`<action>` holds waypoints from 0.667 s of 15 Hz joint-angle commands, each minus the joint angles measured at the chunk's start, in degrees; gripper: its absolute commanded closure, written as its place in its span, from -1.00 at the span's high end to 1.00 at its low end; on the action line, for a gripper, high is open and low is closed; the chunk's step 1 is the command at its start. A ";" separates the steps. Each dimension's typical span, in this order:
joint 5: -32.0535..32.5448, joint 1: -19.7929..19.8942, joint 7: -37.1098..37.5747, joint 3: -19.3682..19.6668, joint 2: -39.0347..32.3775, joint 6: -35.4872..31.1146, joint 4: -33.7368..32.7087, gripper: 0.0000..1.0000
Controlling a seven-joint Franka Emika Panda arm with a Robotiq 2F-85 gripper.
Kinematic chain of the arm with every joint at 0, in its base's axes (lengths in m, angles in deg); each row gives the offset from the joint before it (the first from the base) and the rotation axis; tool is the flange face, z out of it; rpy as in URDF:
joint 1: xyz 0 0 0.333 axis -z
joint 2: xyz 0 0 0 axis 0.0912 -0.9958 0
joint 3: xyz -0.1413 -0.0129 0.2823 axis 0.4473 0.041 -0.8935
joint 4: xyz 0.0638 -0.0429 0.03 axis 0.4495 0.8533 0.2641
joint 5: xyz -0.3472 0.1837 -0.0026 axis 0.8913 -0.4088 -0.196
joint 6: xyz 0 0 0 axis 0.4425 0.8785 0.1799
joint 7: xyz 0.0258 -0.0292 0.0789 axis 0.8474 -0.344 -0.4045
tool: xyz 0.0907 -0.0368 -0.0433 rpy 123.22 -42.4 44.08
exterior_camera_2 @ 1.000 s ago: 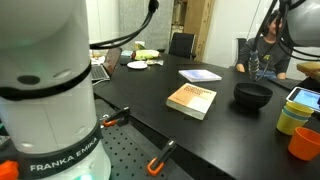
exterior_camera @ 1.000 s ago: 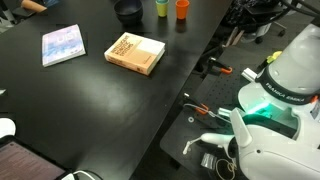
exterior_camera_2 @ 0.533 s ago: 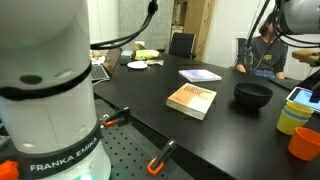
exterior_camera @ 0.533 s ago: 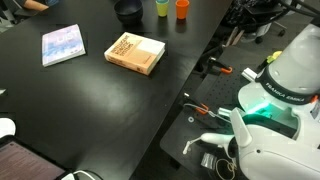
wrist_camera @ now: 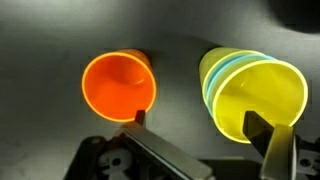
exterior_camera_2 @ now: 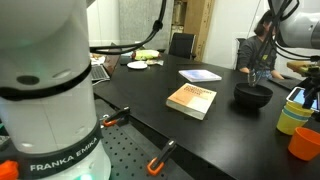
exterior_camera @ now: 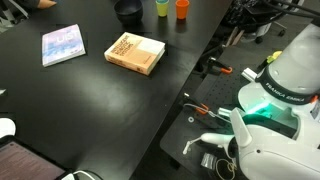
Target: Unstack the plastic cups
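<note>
The robot's white base (exterior_camera_2: 45, 100) fills the left of the frame. On the black surface (exterior_camera_2: 140, 95) an orange-brown book (exterior_camera_2: 191, 100) lies at centre, with a blue booklet (exterior_camera_2: 200, 75) behind it and a dark bowl (exterior_camera_2: 252, 95) to its right. At the right edge stand a yellow-green cup (exterior_camera_2: 291, 120) and, lower, an orange cup (exterior_camera_2: 306, 143).

A wide black table (exterior_camera: 80, 115) fills most of both exterior views, and its glossy top gives back pale light. In the wrist view the same top looks dark grey with a soft glare. At the near edge of the table, low in the frame, lies a dark metal plate (exterior_camera_2: 130, 162) with rows of small holes. Behind the table, at the upper middle of an exterior view, stands a black chair (exterior_camera_2: 182, 44), with a white wall (exterior_camera_2: 128, 25) to its left and a brown wooden panel (exterior_camera_2: 204, 25) to its right.
</note>
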 commanded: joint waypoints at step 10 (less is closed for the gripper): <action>-0.90 2.59 0.71 -2.71 -7.31 7.47 -13.69 -0.60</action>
